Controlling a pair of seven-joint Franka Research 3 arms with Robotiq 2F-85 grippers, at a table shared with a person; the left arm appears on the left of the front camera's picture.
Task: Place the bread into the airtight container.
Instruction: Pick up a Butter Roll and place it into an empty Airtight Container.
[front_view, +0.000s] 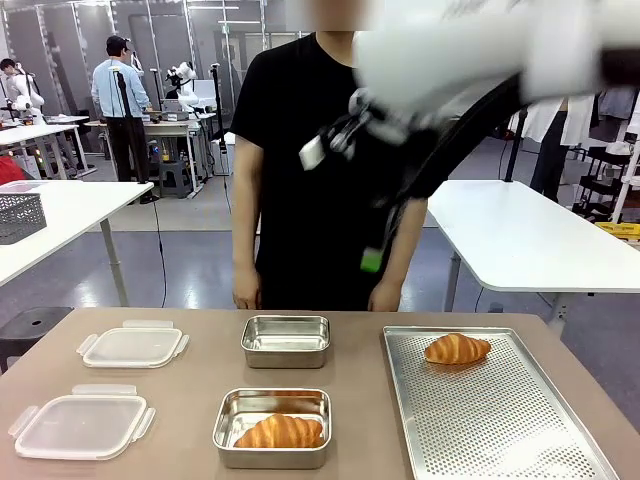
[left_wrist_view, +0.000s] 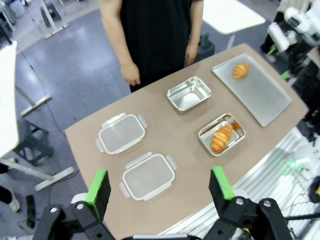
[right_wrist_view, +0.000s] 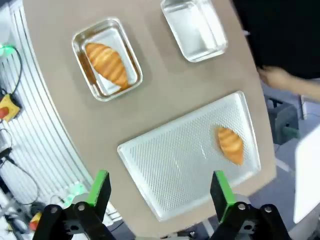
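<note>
Your left gripper (left_wrist_view: 159, 191) hung with its jaws spread wide, nothing between them; just ahead of the gap lay a clear lid (left_wrist_view: 148, 176), a second lid (left_wrist_view: 121, 133) beyond it. Your right gripper (right_wrist_view: 159, 193) also had its jaws spread and empty, above the perforated tray (right_wrist_view: 170, 160); one croissant (right_wrist_view: 231, 145) lay on that tray ahead of one finger (right_wrist_view: 220, 190), untouched; another croissant (right_wrist_view: 108, 64) sat inside a steel container (right_wrist_view: 117, 35) far ahead of the opposite finger; an empty steel container (right_wrist_view: 195, 28) stood farther on.
</note>
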